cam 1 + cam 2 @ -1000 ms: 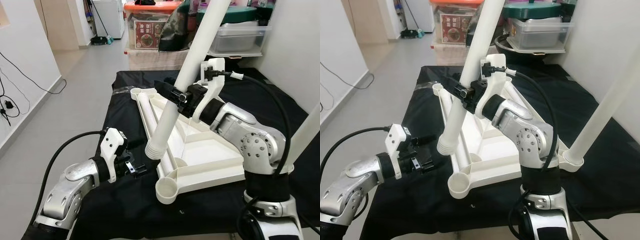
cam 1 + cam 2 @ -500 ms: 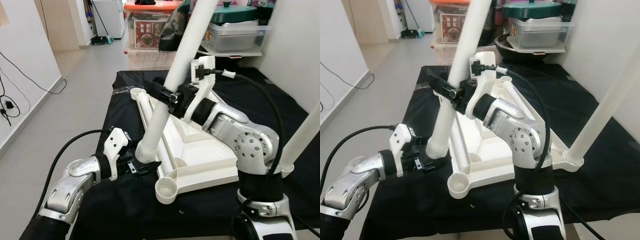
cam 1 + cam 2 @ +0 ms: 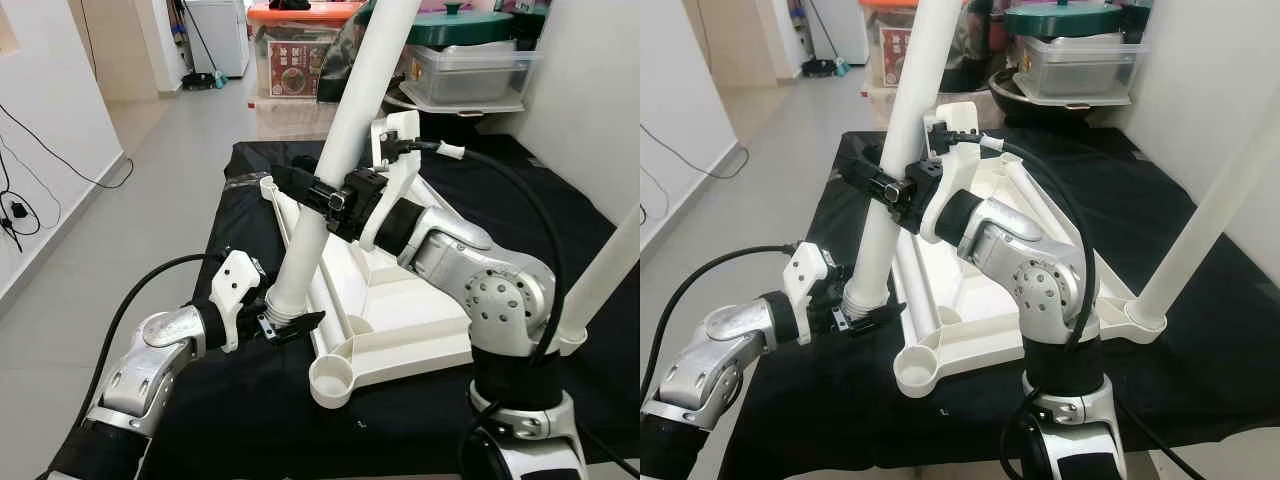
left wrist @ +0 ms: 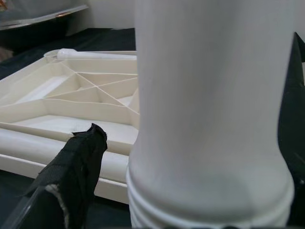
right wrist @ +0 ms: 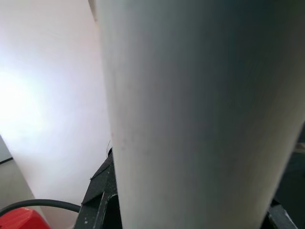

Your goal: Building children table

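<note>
Step in hand: a white table leg (image 3: 330, 165) is clamped mid-shaft by the right gripper (image 3: 322, 196), threaded end between the left gripper (image 3: 285, 325) fingers, still open. Next, the end must be guided into the empty corner socket (image 3: 333, 378) of the upturned tabletop (image 3: 400, 320).

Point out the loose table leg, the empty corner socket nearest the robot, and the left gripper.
table leg (image 3: 318, 200), left eye view, mid shaft.
corner socket (image 3: 333, 381), left eye view, its round rim.
left gripper (image 3: 288, 325), left eye view, between fingertips at the leg's threaded end.
</note>
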Tool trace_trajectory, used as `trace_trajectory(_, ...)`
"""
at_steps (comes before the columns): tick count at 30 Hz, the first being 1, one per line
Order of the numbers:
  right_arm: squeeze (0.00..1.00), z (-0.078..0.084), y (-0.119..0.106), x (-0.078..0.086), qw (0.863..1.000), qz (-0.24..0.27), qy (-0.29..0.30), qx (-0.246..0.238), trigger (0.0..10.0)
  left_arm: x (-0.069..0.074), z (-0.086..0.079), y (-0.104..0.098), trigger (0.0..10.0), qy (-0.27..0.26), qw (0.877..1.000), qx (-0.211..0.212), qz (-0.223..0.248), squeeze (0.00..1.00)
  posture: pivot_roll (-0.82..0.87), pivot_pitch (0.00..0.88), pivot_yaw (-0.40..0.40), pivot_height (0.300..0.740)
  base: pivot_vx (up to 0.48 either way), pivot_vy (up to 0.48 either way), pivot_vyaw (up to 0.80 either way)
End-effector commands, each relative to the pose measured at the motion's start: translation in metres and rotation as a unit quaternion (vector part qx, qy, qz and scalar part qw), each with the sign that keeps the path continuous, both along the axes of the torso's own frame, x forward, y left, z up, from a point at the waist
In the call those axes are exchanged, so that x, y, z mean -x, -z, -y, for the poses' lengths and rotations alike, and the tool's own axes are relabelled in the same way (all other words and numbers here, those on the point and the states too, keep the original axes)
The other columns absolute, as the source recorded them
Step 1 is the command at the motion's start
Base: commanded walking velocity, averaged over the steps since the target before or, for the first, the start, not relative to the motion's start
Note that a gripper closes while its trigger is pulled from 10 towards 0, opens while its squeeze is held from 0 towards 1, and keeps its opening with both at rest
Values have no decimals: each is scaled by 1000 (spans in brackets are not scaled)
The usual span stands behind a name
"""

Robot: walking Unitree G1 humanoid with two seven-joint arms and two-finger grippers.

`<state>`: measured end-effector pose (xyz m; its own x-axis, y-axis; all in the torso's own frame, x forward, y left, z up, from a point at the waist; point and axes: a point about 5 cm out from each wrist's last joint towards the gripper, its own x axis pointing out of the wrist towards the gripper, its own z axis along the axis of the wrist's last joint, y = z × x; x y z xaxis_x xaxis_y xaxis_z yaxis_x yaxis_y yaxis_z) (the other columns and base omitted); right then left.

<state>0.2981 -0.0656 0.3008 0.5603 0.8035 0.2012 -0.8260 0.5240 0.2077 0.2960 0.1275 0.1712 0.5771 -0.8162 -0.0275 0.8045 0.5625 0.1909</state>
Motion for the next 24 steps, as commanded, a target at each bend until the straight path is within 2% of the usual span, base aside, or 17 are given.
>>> trace_trajectory(1,0,-5,-1,7,1000,2,-22,1,0,3,1,10,4941,10,1000,-17,-15,0,-87,0,-12,740,0,0,0)
trace_trajectory(2,0,-5,-1,7,1000,4,-23,1,0,3,2,11,3922,13,1000,-17,-17,0,-87,0,-12,740,0,0,0)
trace_trajectory(3,0,-5,-2,7,1000,4,-24,1,0,4,2,12,1451,14,1000,-16,-19,0,-90,0,-11,740,0,0,0)
trace_trajectory(4,0,-6,-2,8,1000,5,-25,1,0,4,3,12,0,15,1000,-14,-19,0,-91,0,-11,740,0,0,0)
trace_trajectory(14,0,-6,-1,7,1000,4,-21,5,0,2,4,12,0,13,1000,-6,-15,0,-94,0,-12,740,0,0,0)
trace_trajectory(15,0,-6,1,6,1000,2,-17,12,2510,2,4,12,0,9,1000,-8,-15,0,-93,0,-14,740,0,0,0)
trace_trajectory(16,0,-6,2,6,1000,0,-14,19,5647,1,3,13,0,6,1000,-10,-15,0,-92,0,-15,740,0,0,0)
trace_trajectory(17,0,-6,2,6,1000,0,-14,19,5647,1,3,13,0,6,1000,-10,-15,0,-92,0,-15,740,0,0,0)
trace_trajectory(18,0,-6,3,5,1000,-3,-13,19,10000,1,3,13,4431,2,1000,-12,-15,0,-91,0,-16,740,0,0,0)
trace_trajectory(19,0,-6,4,5,1000,-5,-12,20,10000,1,3,13,7608,2,1000,-13,-15,0,-89,0,-18,740,0,0,0)
trace_trajectory(20,0,-6,4,5,1000,-5,-12,20,10000,1,3,13,7608,2,1000,-13,-15,0,-89,0,-18,740,0,0,0)
trace_trajectory(21,1000,-5,4,4,1000,-6,-10,19,10000,1,3,13,9843,2,1000,-13,-17,0,-89,0,-18,740,0,0,0)
trace_trajectory(24,1000,-5,6,4,1000,-7,-7,16,10000,2,3,12,10000,5,1000,-11,-17,0,-88,0,-20,740,0,0,0)
